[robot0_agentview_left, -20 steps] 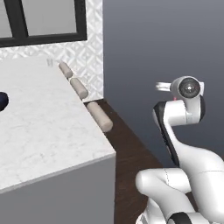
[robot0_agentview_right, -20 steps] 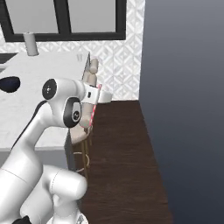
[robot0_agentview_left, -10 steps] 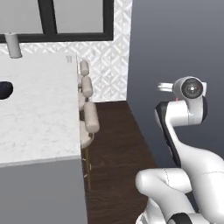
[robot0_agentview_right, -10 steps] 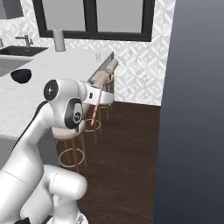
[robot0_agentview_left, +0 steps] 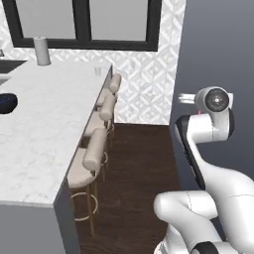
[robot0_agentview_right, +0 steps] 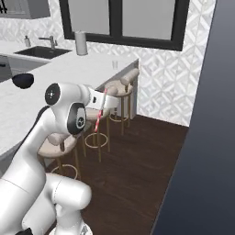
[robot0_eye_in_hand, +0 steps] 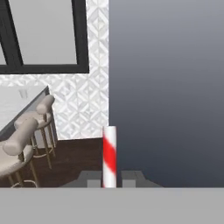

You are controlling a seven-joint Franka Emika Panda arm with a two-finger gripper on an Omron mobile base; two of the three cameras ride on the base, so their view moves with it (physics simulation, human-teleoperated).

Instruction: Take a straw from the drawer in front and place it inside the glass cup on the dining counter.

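Observation:
My gripper (robot0_eye_in_hand: 109, 178) is shut on the straw (robot0_eye_in_hand: 109, 154), a red-and-white striped stick that stands upright between the two dark fingertips (robot0_eye_in_hand: 91, 178). From the right base, the straw (robot0_agentview_right: 99, 118) hangs slanted below the gripper (robot0_agentview_right: 106, 98), held out in front of the arm's elbow. The small glass cup (robot0_agentview_right: 115, 64) stands near the far corner of the white marble dining counter (robot0_agentview_right: 69, 73), well ahead and to the left of the gripper. That cup (robot0_agentview_left: 97, 71) and counter (robot0_agentview_left: 44, 124) sit at the left in the left base view. The drawer is out of view.
Three beige stools (robot0_agentview_left: 93, 154) line the counter's near edge over dark wood floor (robot0_agentview_right: 137, 160). A grey canister (robot0_agentview_right: 81, 42), a dark sink with faucet (robot0_agentview_right: 43, 50) and a dark bowl (robot0_agentview_right: 23, 80) are on the counter. A dark wall (robot0_agentview_right: 206, 137) rises at the right.
The whole scene has shifted: the base has moved, so the counter, stools and window now show further right and more fully. The arm keeps its pose with the straw held.

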